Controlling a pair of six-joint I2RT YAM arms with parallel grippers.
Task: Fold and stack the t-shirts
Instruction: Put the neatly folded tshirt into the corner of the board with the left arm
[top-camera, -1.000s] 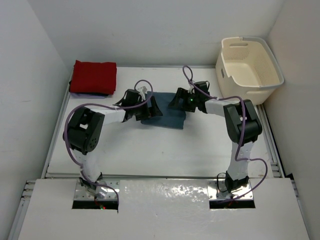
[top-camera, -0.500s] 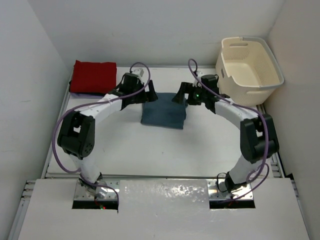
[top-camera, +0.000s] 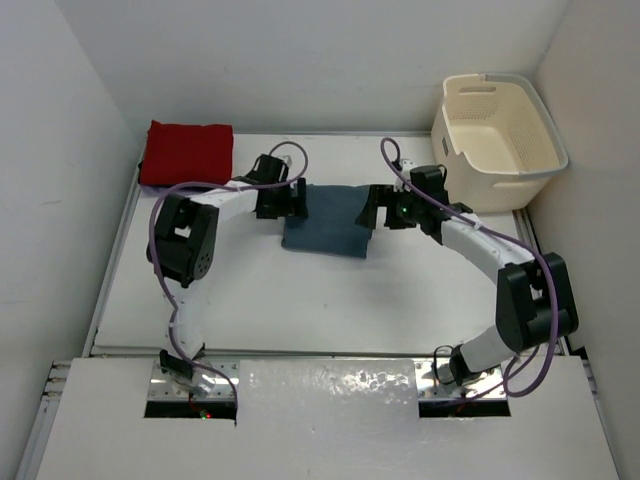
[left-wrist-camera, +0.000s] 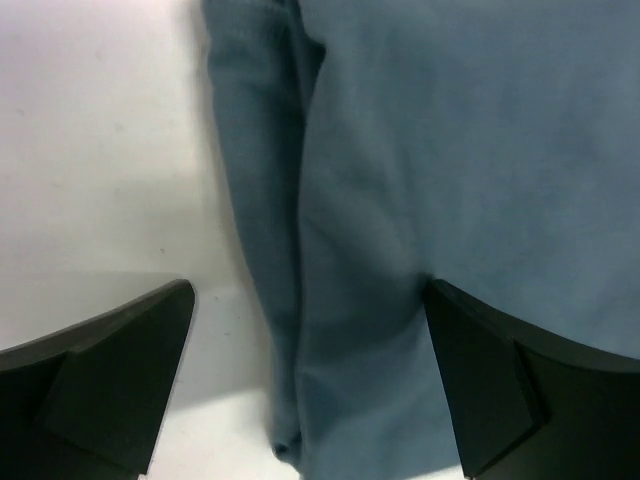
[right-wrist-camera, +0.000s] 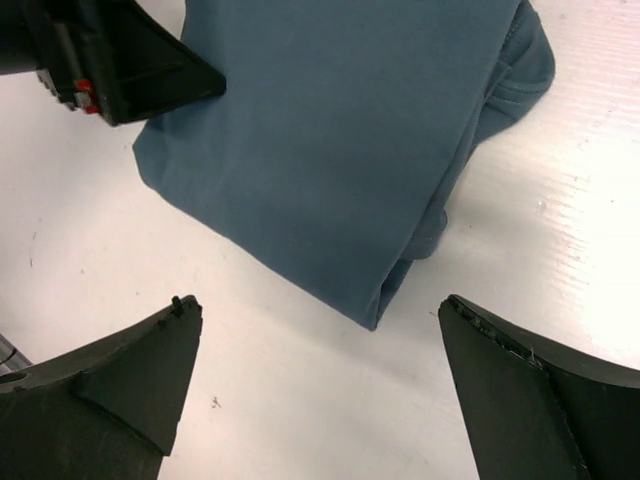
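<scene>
Left claw (top-camera: 297, 203) and right claw (top-camera: 377, 208) shifted outward along teal t-shirt (top-camera: 328, 228).

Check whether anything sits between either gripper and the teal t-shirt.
Nothing visible does. The open left gripper straddles one edge of the folded teal t-shirt, and the open right gripper sits right at its opposite side.

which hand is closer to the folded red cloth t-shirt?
Left. The left hand is right of the red t-shirt; the right hand is farther right, beyond the folded teal cloth t-shirt.
</scene>
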